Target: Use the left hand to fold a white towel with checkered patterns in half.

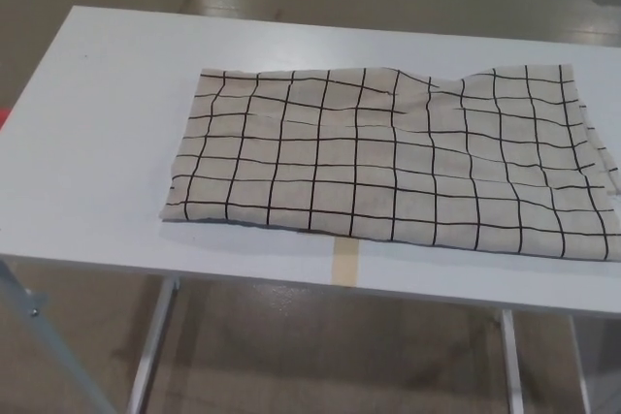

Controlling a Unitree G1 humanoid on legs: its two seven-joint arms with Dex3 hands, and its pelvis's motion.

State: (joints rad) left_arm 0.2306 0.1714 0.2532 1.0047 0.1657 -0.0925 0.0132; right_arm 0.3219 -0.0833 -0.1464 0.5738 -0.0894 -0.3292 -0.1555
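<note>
The towel (393, 164), off-white with a black grid, is spread on the white table (97, 143), lying right of centre. Its left edge is set well in from the table's left end, so a broad bare strip is left there. Its right edge reaches the picture's border, and may overhang the table, though this cannot be told. The near edge lies just short of the table's front rim, beside a strip of tan tape (344, 264). Wrinkles are seen near the far right corner. No writing or label can be read. Neither hand is seen, so their state cannot be told.
</note>
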